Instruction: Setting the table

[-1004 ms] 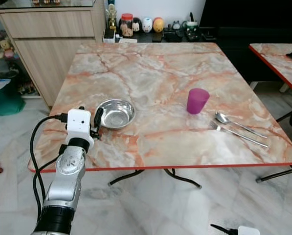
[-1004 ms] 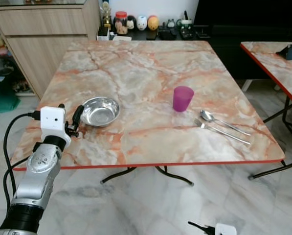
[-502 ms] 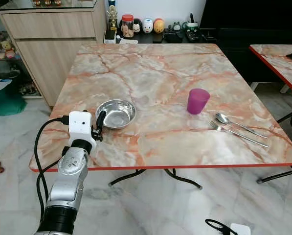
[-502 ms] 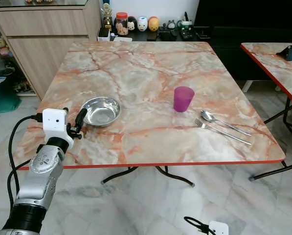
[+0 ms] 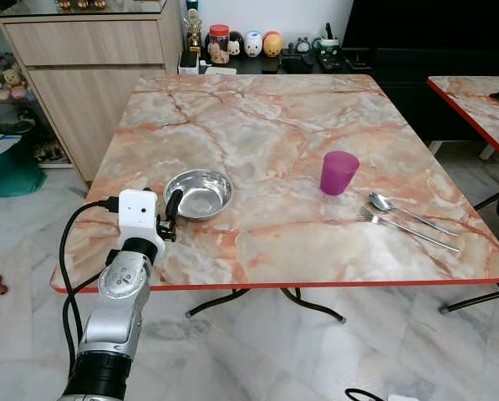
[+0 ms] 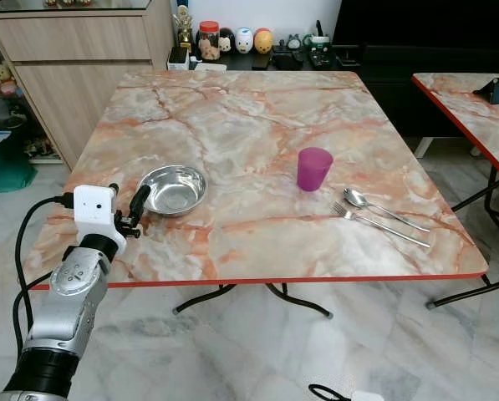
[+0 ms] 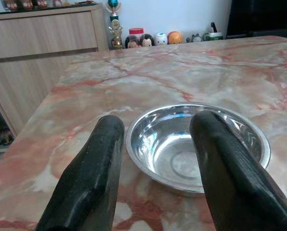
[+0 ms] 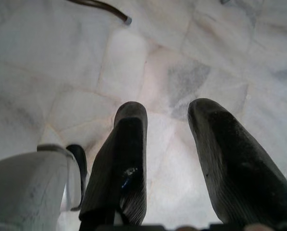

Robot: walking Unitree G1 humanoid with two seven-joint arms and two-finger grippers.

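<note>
Your left gripper (image 7: 155,159) hovers at the near rim of the round shiny steel bowl (image 5: 198,193) on the marble-patterned desk (image 5: 266,125), fingers (image 7: 93,178) spread and empty (lined up to take it). Your right gripper (image 8: 169,159) hangs idle over the floor, fingers parted.

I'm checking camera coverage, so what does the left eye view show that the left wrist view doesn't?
Left eye view: the purple cup, spoon and fork on the table's right side, plus the left gripper from above, beside the bowl. Left wrist view: a close look at the open fingers, apart from the bowl's near rim. Both: bowl, marble table, cabinet.
</note>
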